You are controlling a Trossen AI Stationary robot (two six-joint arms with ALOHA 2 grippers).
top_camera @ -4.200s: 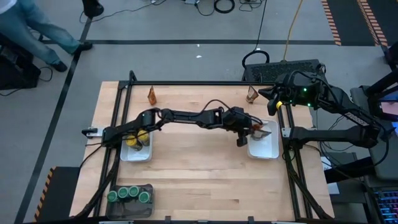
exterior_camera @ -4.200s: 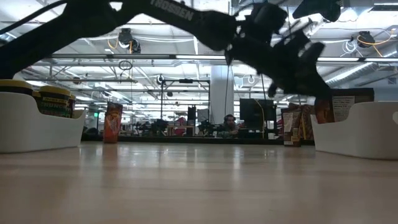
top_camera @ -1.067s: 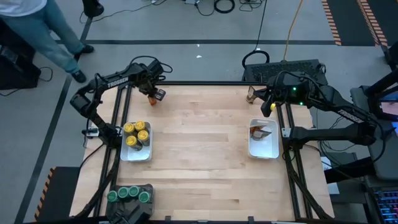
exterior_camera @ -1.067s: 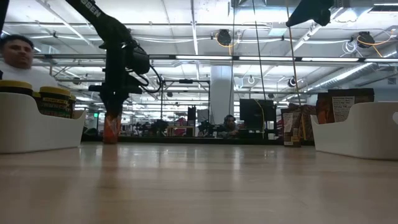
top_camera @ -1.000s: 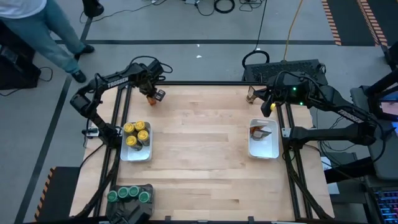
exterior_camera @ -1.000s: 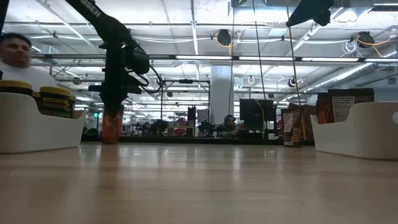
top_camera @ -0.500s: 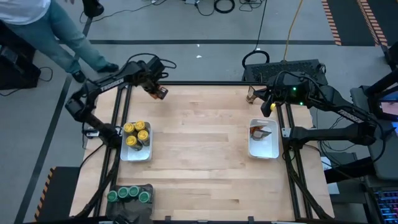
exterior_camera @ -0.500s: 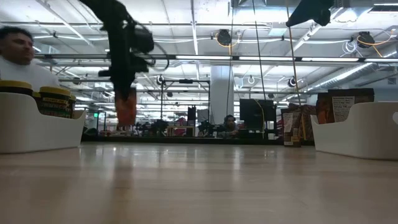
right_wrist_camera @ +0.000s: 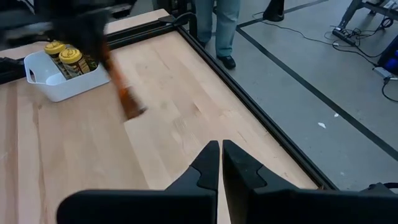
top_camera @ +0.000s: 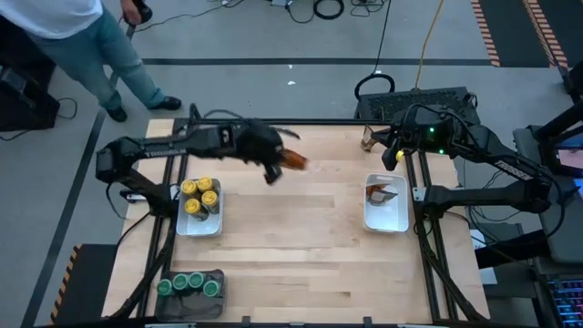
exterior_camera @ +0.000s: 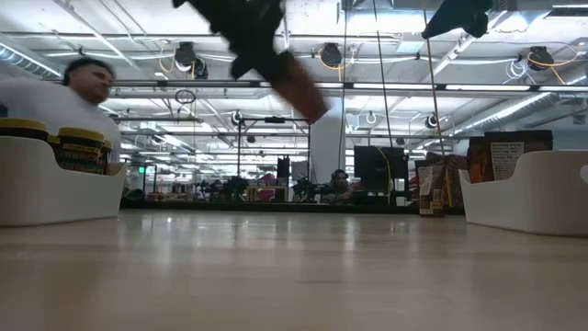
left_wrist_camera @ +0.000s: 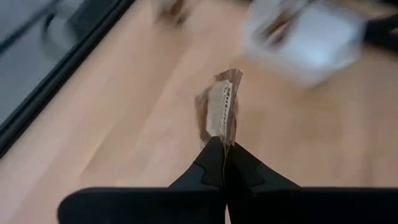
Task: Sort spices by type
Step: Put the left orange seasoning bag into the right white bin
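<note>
My left gripper (top_camera: pixel 276 167) hangs over the far middle of the table, shut on a small brown-orange packet (top_camera: pixel 294 160) that also shows in the left wrist view (left_wrist_camera: pixel 221 106). Jars with yellow lids (top_camera: pixel 199 195) stand in the left white tray (top_camera: pixel 198 228). Jars with green lids (top_camera: pixel 189 285) fill the dark grey tray (top_camera: pixel 219 273) at the near left. More packets (top_camera: pixel 381 192) lie in the right white tray (top_camera: pixel 387 219). One packet (top_camera: pixel 368 138) stands at the far right corner. My right gripper (right_wrist_camera: pixel 221 152) waits shut, raised over that corner. My left gripper pinches the packet's end (left_wrist_camera: pixel 222 135) between its two fingers. The fingers slant down and point toward the table's right side. The packet sticks out ahead of the fingertips, lifted clear of the table.
Bare wooden table (top_camera: pixel 291 246) lies between the two white trays. A black frame rail (top_camera: pixel 273 121) runs along the far edge. A person (top_camera: pixel 86 41) walks on the floor beyond the far left corner.
My left gripper has lifted the packet off the table's far left corner and swung it up and toward the table's right, to the far middle. It has tipped from pointing down to slanting. The packet is now clear of the table. The person has walked along.
</note>
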